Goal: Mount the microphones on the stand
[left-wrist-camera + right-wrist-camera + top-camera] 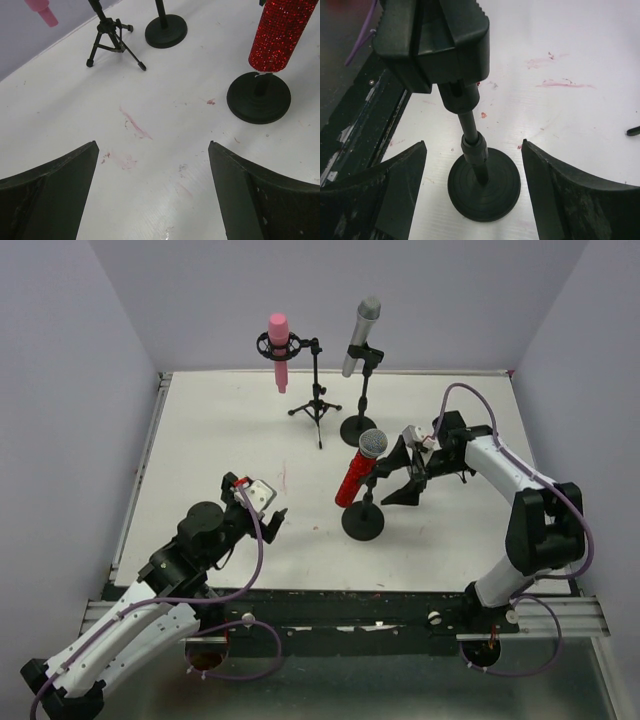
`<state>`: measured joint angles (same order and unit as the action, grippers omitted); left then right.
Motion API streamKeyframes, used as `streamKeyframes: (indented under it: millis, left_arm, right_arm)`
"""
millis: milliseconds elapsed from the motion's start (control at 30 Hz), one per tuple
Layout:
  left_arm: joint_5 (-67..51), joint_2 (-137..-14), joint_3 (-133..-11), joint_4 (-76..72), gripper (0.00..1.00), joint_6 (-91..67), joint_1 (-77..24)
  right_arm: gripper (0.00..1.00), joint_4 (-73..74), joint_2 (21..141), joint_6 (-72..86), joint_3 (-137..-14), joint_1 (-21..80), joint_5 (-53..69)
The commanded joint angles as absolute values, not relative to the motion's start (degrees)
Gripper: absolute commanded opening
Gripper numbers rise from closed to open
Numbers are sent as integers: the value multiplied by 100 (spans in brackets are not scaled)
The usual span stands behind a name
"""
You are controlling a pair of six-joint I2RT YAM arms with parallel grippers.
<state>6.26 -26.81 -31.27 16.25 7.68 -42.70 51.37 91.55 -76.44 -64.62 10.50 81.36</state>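
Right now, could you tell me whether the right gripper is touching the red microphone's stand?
Apart. The right wrist view shows the right gripper with its open fingers flanking the stand, and white table visible in both gaps.

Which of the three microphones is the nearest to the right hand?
The red microphone, just beside the right hand; the pink microphone and the silver microphone stand farther back.

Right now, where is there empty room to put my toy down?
Bare: the back-left of the table, between its edge and the tripod; also the front strip between the left claw and the base of the red microphone. Crowded: the middle, from the tripod to the right claw, open around that microphone's pole.
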Motion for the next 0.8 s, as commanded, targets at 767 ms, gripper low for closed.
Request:
streamKeyframes:
  millis: [767]
  left_arm:
    - [870, -2734, -3252, 1705, 99, 1037, -4245]
  right_arm:
    - [100, 2268, 7613, -3366, -5380, 1002, 6601]
